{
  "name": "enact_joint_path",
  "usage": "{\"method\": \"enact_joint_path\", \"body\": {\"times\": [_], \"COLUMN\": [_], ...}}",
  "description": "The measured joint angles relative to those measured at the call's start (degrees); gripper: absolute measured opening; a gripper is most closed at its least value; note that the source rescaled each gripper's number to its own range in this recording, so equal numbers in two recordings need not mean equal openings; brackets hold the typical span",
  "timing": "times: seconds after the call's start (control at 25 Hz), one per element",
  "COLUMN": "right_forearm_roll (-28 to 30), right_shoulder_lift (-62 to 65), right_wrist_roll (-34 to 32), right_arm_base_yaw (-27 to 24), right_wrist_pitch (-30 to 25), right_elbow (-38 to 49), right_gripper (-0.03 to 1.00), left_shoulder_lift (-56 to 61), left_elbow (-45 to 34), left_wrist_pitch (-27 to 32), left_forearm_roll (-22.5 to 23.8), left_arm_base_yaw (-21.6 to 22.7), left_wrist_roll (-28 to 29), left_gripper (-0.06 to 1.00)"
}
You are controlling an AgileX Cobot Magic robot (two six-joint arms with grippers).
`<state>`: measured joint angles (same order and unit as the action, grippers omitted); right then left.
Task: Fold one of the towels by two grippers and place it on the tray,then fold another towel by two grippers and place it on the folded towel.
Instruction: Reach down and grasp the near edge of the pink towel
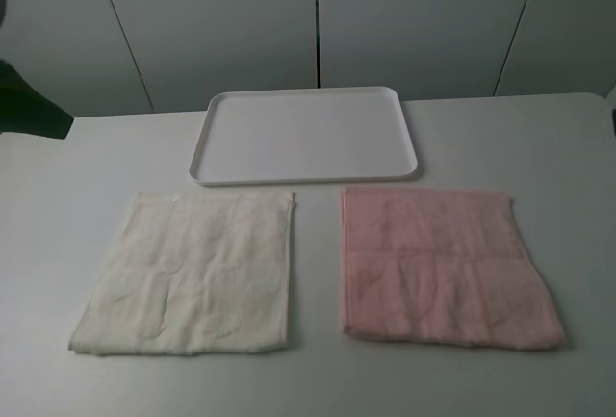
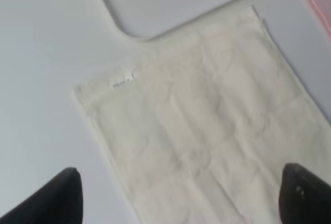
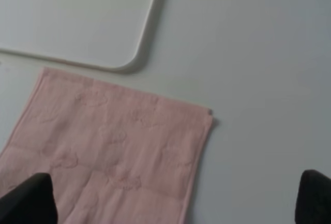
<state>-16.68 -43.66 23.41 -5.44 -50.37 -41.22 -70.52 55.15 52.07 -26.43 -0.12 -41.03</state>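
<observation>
Now, pink towel [image 1: 445, 265] flat, cream towel [image 1: 192, 273] beside, apart, tray [image 1: 289, 181] rim near both.

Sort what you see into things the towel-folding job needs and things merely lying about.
Needed: pink towel, cream towel, white tray, left pincer, right pincer, both open.
Merely surroundings: table, grey wall panels.

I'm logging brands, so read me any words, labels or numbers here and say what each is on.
On the cream towel, a small white mark near one edge: too blurred to read.
The pink towel, tray and table show no text.
</observation>
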Motion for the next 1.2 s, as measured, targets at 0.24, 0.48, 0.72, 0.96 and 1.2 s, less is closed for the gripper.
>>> {"method": "enact_joint_path", "body": {"times": [0.24,0.48,0.72,0.96,1.2], "right_forearm_roll": [0.2,1.5,5.0,4.1,5.4], "right_shoulder_lift": [-15.0,-23.2,-27.3,-28.5,-28.5], "right_wrist_roll": [4.5,7.0,12.5,14.7,15.0], "right_arm_base_yaw": [5.1,7.7,7.7,7.8,7.8], "right_wrist_pitch": [-0.9,-5.0,-10.3,-12.8,-12.6], "right_elbow": [-10.6,-19.0,-19.7,-18.1,-15.9], "right_gripper": [1.00,1.00,1.00,1.00,1.00], "left_shoulder_lift": [-10.7,-17.8,-23.6,-29.8,-36.3], "left_elbow": [6.9,9.2,9.6,9.6,11.5], "left_wrist_pitch": [-5.1,-5.6,-8.4,-10.8,-11.2], "left_forearm_roll": [4.4,6.1,13.3,17.5,20.2], "left_arm_base_yaw": [-12.5,-21.2,-32.3,-41.5,-51.0], "left_wrist_roll": [-2.6,-4.3,-6.9,-7.3,-3.9], "left_gripper": [0.98,0.98,0.98,0.98,0.98]}}
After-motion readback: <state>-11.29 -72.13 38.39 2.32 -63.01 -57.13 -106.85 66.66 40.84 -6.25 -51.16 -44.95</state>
